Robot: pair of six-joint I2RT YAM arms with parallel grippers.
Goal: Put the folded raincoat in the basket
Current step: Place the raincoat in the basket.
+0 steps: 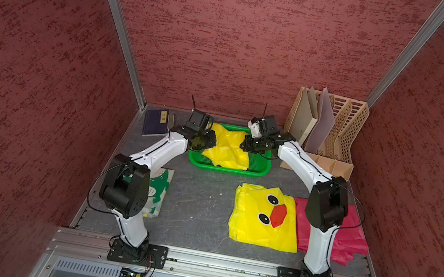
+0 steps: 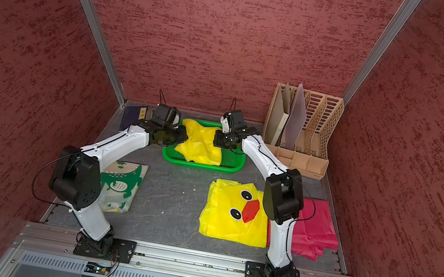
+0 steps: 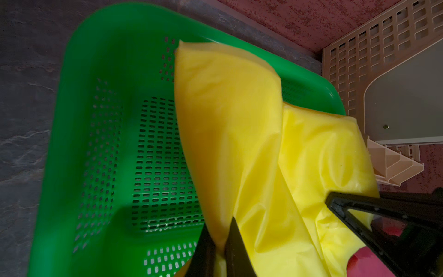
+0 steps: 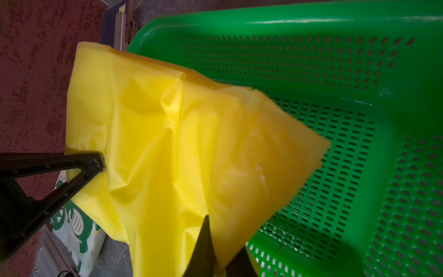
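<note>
left gripper (image 3: 220,242) and right gripper (image 4: 219,251), jaws pressed together, each pinch the yellow raincoat (image 1: 226,149) over the green basket (image 1: 227,170); both arms reach far, elbows bent.

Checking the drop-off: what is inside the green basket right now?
A yellow raincoat sags into the basket, pinched by the left end effector and the right end effector. Bare mesh floor shows beside it. Whatever lies under the raincoat is covered.

beige file organizer (image 1: 348,130) | dark notebook (image 1: 155,122) | duck-face raincoat (image 1: 252,229) | red raincoat (image 1: 352,234) | crocodile-print raincoat (image 1: 160,188)
</note>
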